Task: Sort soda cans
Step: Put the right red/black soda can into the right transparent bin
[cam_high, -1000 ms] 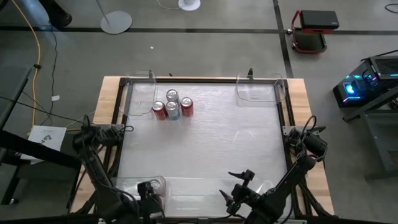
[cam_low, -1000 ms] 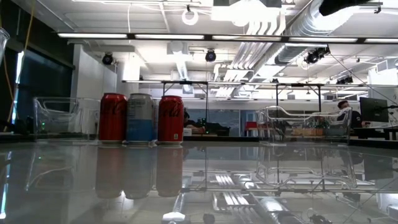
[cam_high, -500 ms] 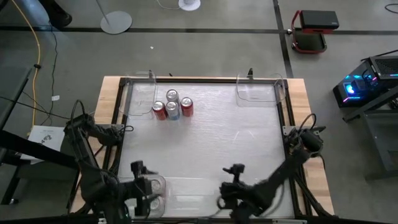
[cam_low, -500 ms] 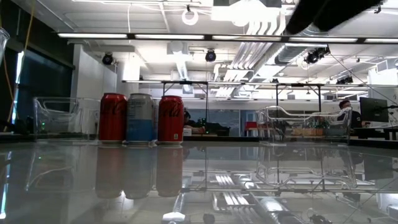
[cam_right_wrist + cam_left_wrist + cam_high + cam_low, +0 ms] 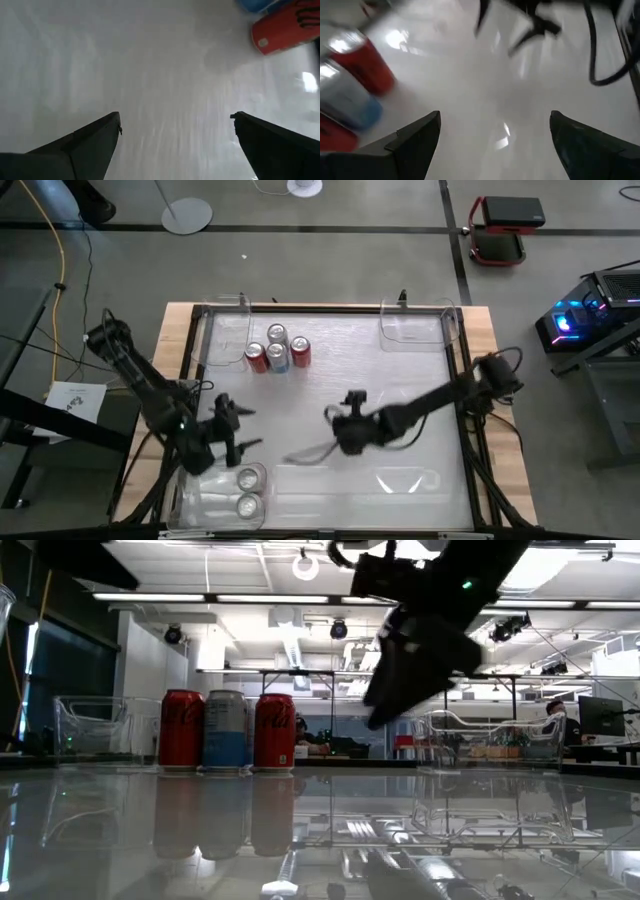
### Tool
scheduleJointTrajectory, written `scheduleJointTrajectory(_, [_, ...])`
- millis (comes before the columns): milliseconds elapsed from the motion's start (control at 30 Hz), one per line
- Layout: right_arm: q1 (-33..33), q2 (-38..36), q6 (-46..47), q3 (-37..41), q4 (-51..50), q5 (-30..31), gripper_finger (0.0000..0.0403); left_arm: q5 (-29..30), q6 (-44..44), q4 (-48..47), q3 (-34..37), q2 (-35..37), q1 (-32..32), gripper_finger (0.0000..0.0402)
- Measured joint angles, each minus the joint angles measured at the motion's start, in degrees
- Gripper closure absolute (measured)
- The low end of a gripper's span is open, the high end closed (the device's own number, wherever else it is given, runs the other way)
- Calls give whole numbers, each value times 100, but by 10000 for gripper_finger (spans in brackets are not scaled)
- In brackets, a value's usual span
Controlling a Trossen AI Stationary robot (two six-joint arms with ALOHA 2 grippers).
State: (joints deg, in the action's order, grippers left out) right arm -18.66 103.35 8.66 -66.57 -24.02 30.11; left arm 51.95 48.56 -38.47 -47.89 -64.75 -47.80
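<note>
Both spread tools, left tool (image 5: 228, 428) and right tool (image 5: 343, 412), advanced toward soda cans (image 5: 277, 351).

Overhead looks down; low camera level (both catch cans (image 5: 276, 351)).

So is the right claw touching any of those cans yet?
Apart. The high view shows the right gripper over bare table, with a clear stretch between it and the cans. Its own wrist view shows the fingers wide open, empty.
</note>
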Motion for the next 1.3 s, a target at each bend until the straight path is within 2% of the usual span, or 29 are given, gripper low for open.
scheduleJointTrajectory(100, [506,-543,-287,939,1972,-688,23,354,-596,451,368,581,260,53])
scheduleJointTrajectory(233, [1133,-811,-610,1834,4849,-1824,23,407,-1318,1028,707,1096,613,53])
scheduleJointTrajectory(333, [1646,-773,-844,2024,6038,-2374,23,340,-1681,1536,1010,1277,878,53])
scheduleJointTrajectory(433, [2136,-675,-1072,1770,6056,-2749,23,288,-1950,2070,1272,1310,1111,53])
scheduleJointTrajectory(700, [3133,-74,-1830,341,4758,-3395,23,678,-2372,2997,1552,1218,1596,53])
scheduleJointTrajectory(800, [3416,311,-1901,106,4866,-3938,23,735,-2400,3120,1560,1220,1713,53])
scheduleJointTrajectory(933, [3608,673,-1804,-1,5296,-3937,23,734,-2639,3322,1560,1218,1795,53])
scheduleJointTrajectory(1300, [3867,1298,-1344,-284,5238,-4118,23,680,-2831,3539,1560,1218,1826,53])
